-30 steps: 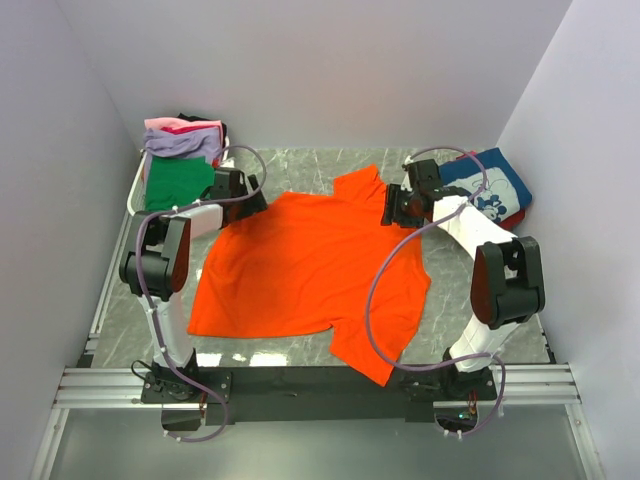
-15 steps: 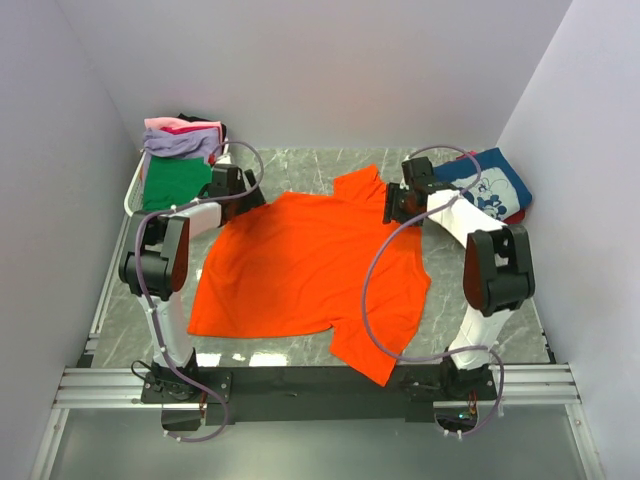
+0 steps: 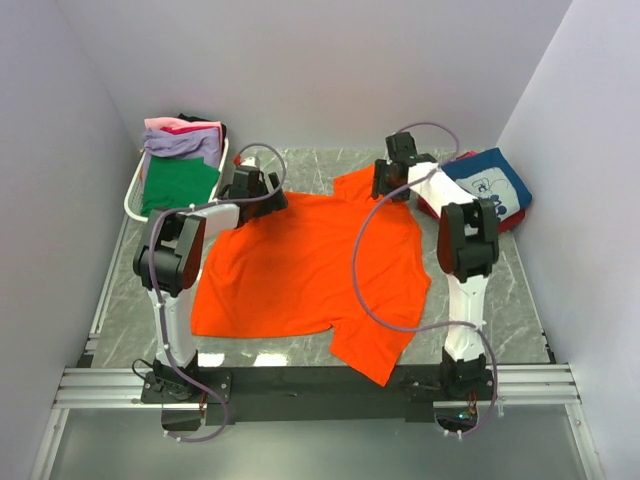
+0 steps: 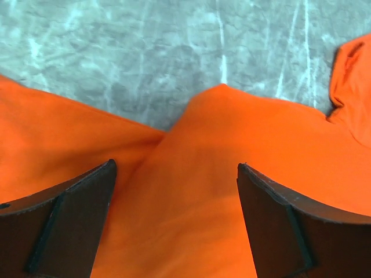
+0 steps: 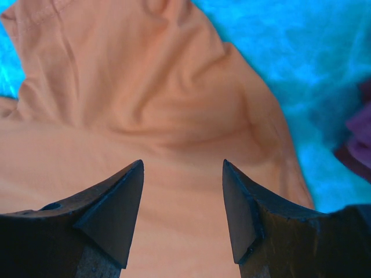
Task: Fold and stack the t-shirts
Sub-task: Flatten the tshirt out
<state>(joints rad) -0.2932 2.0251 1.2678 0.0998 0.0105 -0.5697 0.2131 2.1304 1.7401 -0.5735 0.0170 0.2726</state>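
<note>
Top view sits high behind the arm bases (image 3: 190, 385), looking down and forward over the whole surface (image 3: 320, 165). Left wrist camera hangs close over the orange t-shirt (image 3: 310, 265), facing the surface's far edge past the left hand (image 4: 175, 165). Right wrist camera, just as close behind the right hand (image 5: 182, 162), shares that shirt's far-right part.

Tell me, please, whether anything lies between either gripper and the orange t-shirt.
Nothing visible does. The left gripper and the right gripper, both open, hang over the orange t-shirt near its far edge, only bare cloth beneath.
</note>
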